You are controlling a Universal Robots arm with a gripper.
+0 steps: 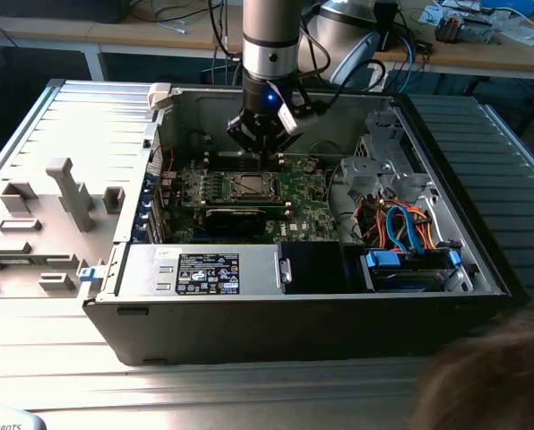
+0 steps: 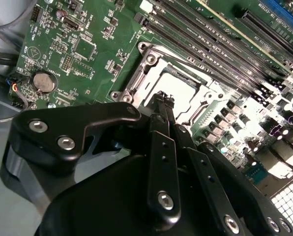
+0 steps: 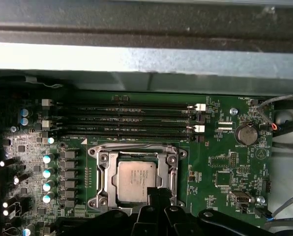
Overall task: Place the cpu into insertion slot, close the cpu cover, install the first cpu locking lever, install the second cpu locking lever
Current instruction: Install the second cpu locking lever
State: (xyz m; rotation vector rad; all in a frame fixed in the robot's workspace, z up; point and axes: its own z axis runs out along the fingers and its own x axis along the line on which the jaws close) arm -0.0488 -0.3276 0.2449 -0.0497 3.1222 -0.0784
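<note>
Gripper [image 2: 162, 98] fingertips pinched together, empty, at cover [image 3: 103, 173] edge over seated chip [image 3: 135, 181]; I'd press levers slowly, squarely.

Arm [image 1: 271, 36]: silver-grey metal tube with a dark band at the wrist and a small blue light glowing below it. Gripper [image 1: 265, 143] matte black, angular linkage fingers [image 2: 162, 162], silver round-head screws at the joints. A white tag sits beside the wrist; dark cables trail behind.

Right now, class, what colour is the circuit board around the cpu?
Green circuit board, clearest in the first wrist view.
</note>
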